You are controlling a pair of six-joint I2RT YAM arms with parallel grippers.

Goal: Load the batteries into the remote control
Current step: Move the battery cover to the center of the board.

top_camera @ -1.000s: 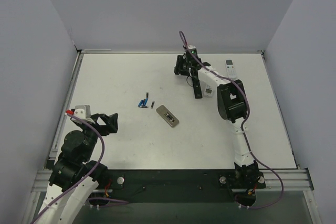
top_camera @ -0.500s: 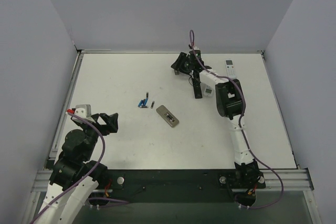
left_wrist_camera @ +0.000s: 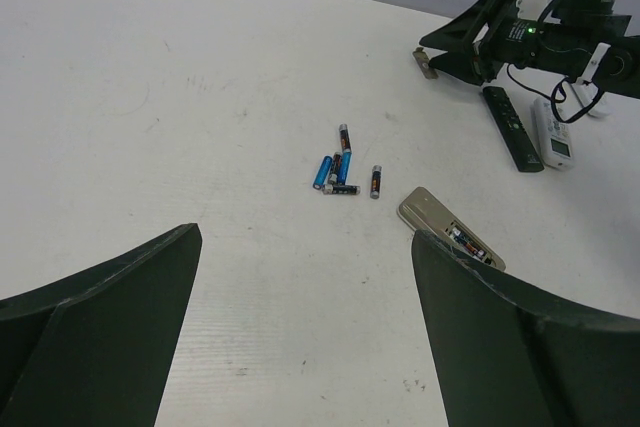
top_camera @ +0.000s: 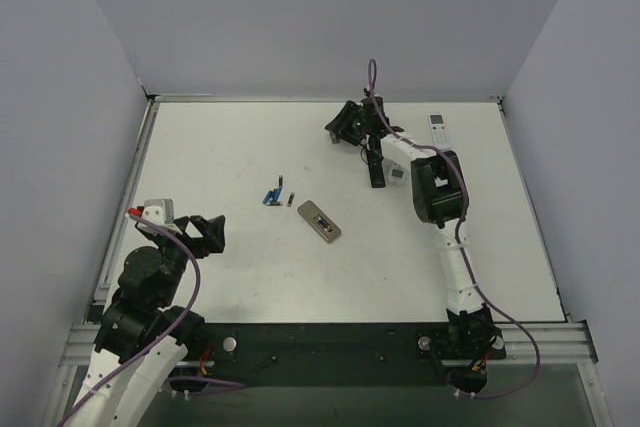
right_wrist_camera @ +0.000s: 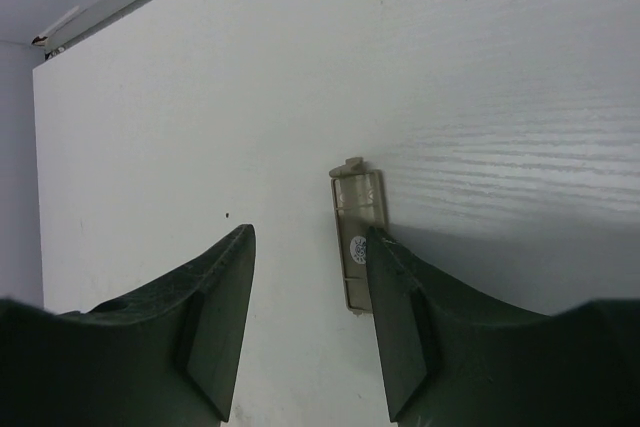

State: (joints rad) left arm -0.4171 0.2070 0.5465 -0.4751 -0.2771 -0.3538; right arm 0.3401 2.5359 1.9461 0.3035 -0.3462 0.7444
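The remote control (top_camera: pixel 319 221) lies back up mid-table, grey-tan, with its battery recess open (left_wrist_camera: pixel 452 238). Several batteries (top_camera: pixel 275 196), blue and dark, lie in a small cluster (left_wrist_camera: pixel 340 172) just left of it. My left gripper (top_camera: pixel 212 232) hovers at the near left, open and empty (left_wrist_camera: pixel 305 237), well short of the batteries. My right gripper (top_camera: pixel 337 133) is low over the far middle of the table, open (right_wrist_camera: pixel 308 237). A tan battery cover (right_wrist_camera: pixel 357 237) lies flat on the table between its fingers, close to the right one.
A slim black remote (top_camera: pixel 377 169) and a small white remote (top_camera: pixel 397 174) lie side by side under the right arm. Another white remote (top_camera: pixel 438 128) sits at the far right. Grey walls enclose the table on three sides.
The right gripper has swung a little to the left and turned at the wrist, its jaws opening slightly. The left arm, batteries and remote control have not moved.
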